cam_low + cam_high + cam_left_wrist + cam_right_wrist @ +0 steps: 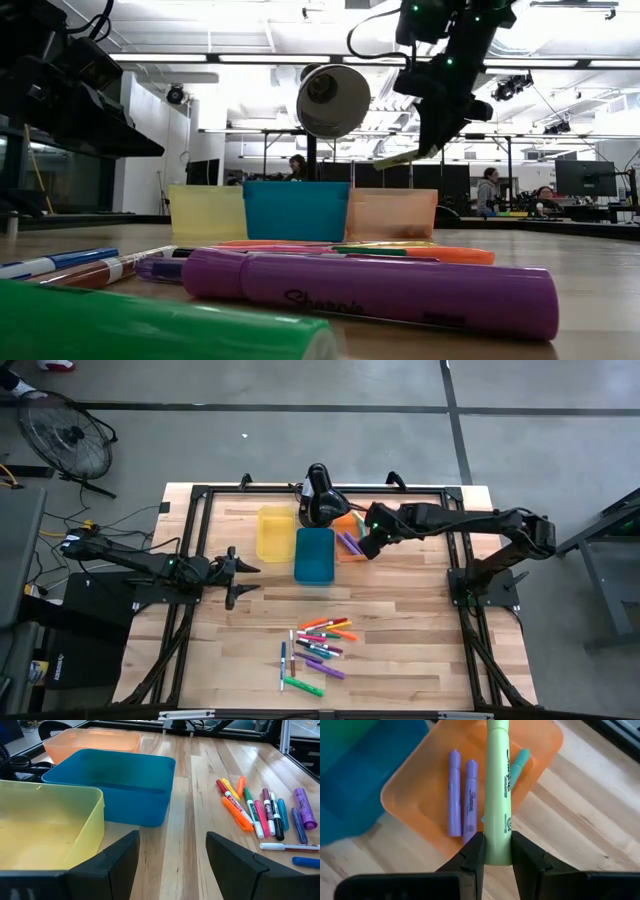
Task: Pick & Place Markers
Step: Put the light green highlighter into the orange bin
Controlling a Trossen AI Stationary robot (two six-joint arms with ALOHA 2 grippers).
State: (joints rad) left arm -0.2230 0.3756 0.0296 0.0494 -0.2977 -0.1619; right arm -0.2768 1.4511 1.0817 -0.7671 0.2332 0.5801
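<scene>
A loose pile of markers (318, 648) lies flat on the wood near the table's near edge; the left wrist view shows the markers (260, 810) too, and a purple one (380, 285) fills the low view. Two purple markers (461, 795) and a teal one (520, 762) lie in the orange bin (395, 800). My right gripper (368, 545) hangs over that bin, shut on a light green marker (497, 780). My left gripper (250, 579) waits open at the table's left, near the yellow bin (275, 532). My right gripper (497, 840) pinches the light green marker near one end (497, 827) between its two fingers (472, 852). The fingers lie along the marker, which sticks out ahead of them. It is lifted clear above the orange bin (390, 213) and tilted, its free end (385, 160) lower.
Yellow, blue (314, 554) and orange bins stand side by side at the table's far middle. A dark round device on a mount (318, 490) rises just behind them. Black frame rails (200, 510) run along the table's sides. Bare wood lies between bins and pile.
</scene>
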